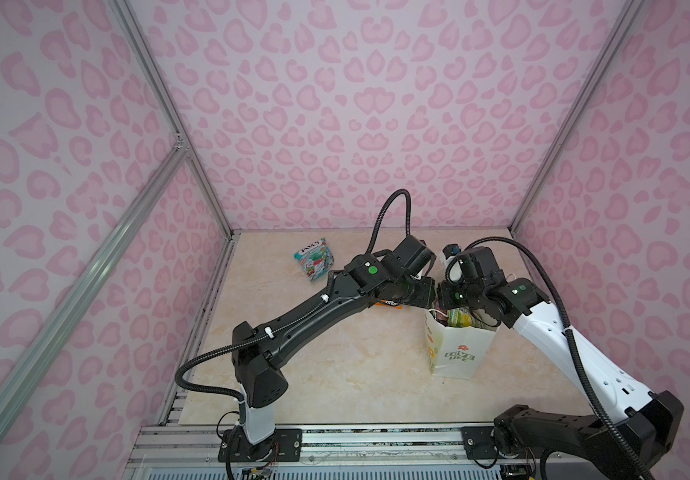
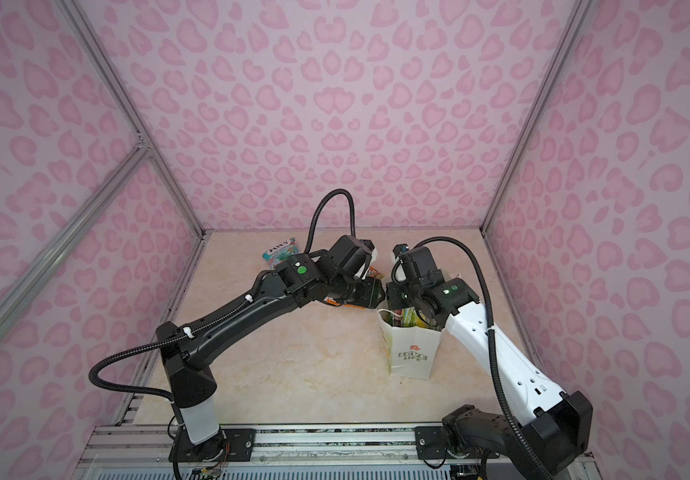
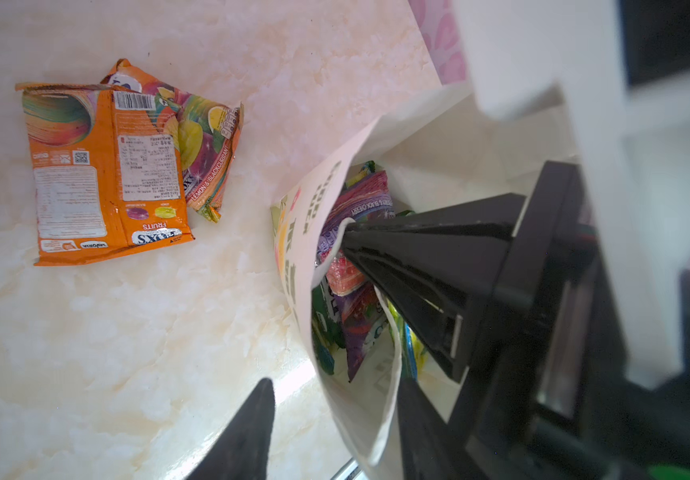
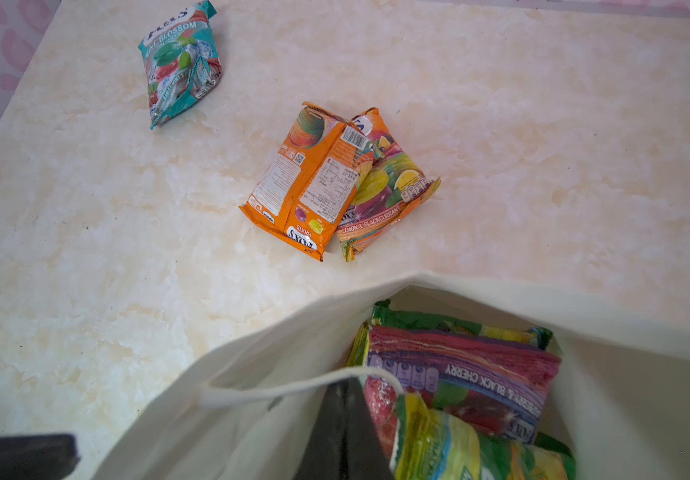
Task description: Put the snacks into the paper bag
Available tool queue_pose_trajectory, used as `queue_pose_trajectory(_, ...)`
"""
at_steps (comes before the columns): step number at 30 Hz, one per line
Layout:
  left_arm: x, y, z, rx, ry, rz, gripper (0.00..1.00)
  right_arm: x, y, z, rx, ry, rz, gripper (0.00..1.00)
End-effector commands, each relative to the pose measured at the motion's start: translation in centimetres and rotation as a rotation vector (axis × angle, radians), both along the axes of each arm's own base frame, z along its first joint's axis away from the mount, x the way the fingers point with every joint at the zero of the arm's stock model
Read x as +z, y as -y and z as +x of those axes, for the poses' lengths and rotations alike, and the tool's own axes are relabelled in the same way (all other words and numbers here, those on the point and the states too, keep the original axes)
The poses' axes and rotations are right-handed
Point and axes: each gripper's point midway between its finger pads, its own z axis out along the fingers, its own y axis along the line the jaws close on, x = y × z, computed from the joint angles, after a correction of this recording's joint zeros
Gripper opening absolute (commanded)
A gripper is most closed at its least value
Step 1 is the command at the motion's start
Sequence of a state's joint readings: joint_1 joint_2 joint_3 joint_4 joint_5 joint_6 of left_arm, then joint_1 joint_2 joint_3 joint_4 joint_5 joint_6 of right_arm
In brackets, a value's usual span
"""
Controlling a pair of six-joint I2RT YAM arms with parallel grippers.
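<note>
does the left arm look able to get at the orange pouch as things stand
Likely yes. The left gripper stands open astride the rim of the paper bag, and the orange pouch lies on open table beside the bag with nothing between them.

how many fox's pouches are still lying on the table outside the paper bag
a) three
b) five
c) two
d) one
a: the teal mint blossom pouch, the orange fruits pouch and the lemon & blackcurrant pouch lie on the table, outside the paper bag.
</note>
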State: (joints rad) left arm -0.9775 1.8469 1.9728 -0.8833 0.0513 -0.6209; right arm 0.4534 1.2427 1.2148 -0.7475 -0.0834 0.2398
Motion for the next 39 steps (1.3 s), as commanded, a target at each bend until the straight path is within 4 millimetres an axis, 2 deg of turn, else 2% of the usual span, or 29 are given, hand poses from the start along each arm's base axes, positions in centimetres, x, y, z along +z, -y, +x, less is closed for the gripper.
queue_pose_trajectory(1, 0.6, -0.3, 0.6, 0.020, 0.023, -0.006, 0.51, 1.3, -0.4, 0.3, 0.022, 0.037, 0.014, 0.00)
queue_pose_trajectory(6, -0.1, -0.4, 0.8, 0.014, 0.023, 0.020, 0.56, 3.9, -0.6, -0.8, 0.027, 0.004, 0.029, 0.00)
queue_pose_trajectory(9, -0.1, -0.4, 1.0, 0.014, 0.023, 0.017, 0.57, 4.5, -0.7, -1.5, 0.044, -0.009, 0.041, 0.00)
queue_pose_trajectory(10, 0.0, -0.5, 1.1, 0.015, 0.023, 0.014, 0.58, 4.3, -0.6, -1.8, 0.045, -0.019, 0.027, 0.09)
queue_pose_trajectory(12, 0.2, -0.5, 1.1, 0.013, 0.020, 0.006, 0.59, 3.2, 0.4, -2.0, 0.025, -0.052, -0.037, 0.33)
queue_pose_trajectory(13, 0.2, -0.5, 1.1, 0.013, 0.020, 0.004, 0.59, 2.4, 0.8, -2.2, 0.018, -0.069, -0.068, 0.41)
queue_pose_trajectory(16, 0.3, -0.6, 1.1, 0.016, 0.020, 0.005, 0.59, 0.2, 1.5, -2.7, 0.005, -0.101, -0.110, 0.50)
queue_pose_trajectory(20, 0.2, -0.6, 1.1, 0.014, 0.017, 0.004, 0.57, -0.9, 1.2, -2.4, 0.004, -0.080, -0.088, 0.56)
queue_pose_trajectory(23, -0.2, -0.4, 1.1, 0.014, 0.005, 0.009, 0.54, -1.7, 1.1, -1.7, -0.004, -0.074, -0.095, 0.58)
queue_pose_trajectory(27, -1.7, -0.2, 1.3, 0.023, -0.026, 0.034, 0.51, -1.6, 0.1, -0.5, 0.002, -0.019, -0.049, 0.61)
queue_pose_trajectory(31, -2.3, 0.2, 1.6, 0.031, -0.036, 0.056, 0.47, -2.2, 0.0, 0.4, -0.011, 0.010, -0.050, 0.60)
queue_pose_trajectory(35, -2.7, 0.4, 1.7, 0.036, -0.037, 0.074, 0.37, -1.9, 0.1, 0.9, -0.027, 0.064, -0.039, 0.51)
queue_pose_trajectory(36, -2.8, 0.6, 1.6, 0.029, -0.041, 0.073, 0.31, -1.8, 0.3, 1.0, -0.034, 0.081, -0.038, 0.48)
queue_pose_trajectory(39, -2.6, 1.7, 1.1, -0.004, -0.052, 0.041, 0.23, -1.4, 0.6, 1.2, -0.046, 0.133, -0.022, 0.38)
